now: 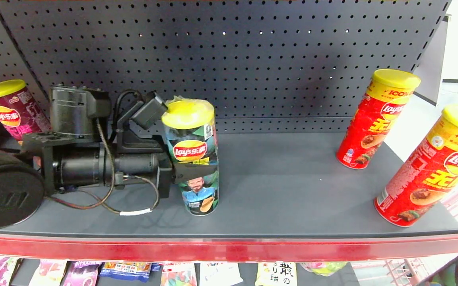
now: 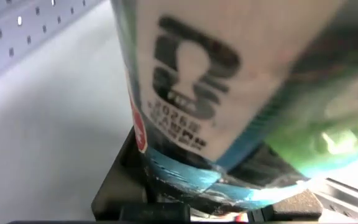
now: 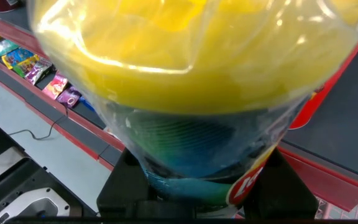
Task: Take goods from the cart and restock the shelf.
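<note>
- Two chip tubes were in play, one per arm. Nearest was the right gripper (image 3: 199, 190), its black fingers clenched on either side of a teal cardboard chip tube with a film-wrapped yellow lid (image 3: 191, 74). It was held out in front of the shelf, not yet on it.
- Next came the flat snack packets (image 1: 125, 271) on the lower tier, under the glossy red shelf lip (image 1: 229, 248).
- Up on the grey shelf deck (image 1: 284, 190), a red cardboard chip tube with a yellow lid (image 1: 431, 171) stood by the front right corner.
- Centre-left, the left gripper (image 1: 195, 171) was clamped on a blue-green cardboard chip tube with a yellow plastic lid (image 1: 191, 151). The tube was upright, with one finger across its front at mid-height. Its base looked down on the deck, though I couldn't tell for certain.
- This looked like a fresh grip, with the arm on the move. A tall, narrow tube tips easily, so the base should sit flat before the fingers ease apart. The arm should then back straight out along its own line without brushing the tube.
- Bare deck lay between that tube and the red ones, with room, I'd judge, for the right arm's load.
- Farther back, a second red chip tube (image 1: 376, 119) stood close to the rear wall.
- A maroon chip tube with a yellow lid (image 1: 12, 113) sat far left, behind the left arm, and the withdrawal should stay clear of it.
- Behind everything was the dark perforated metal back panel (image 1: 253, 59).
</note>
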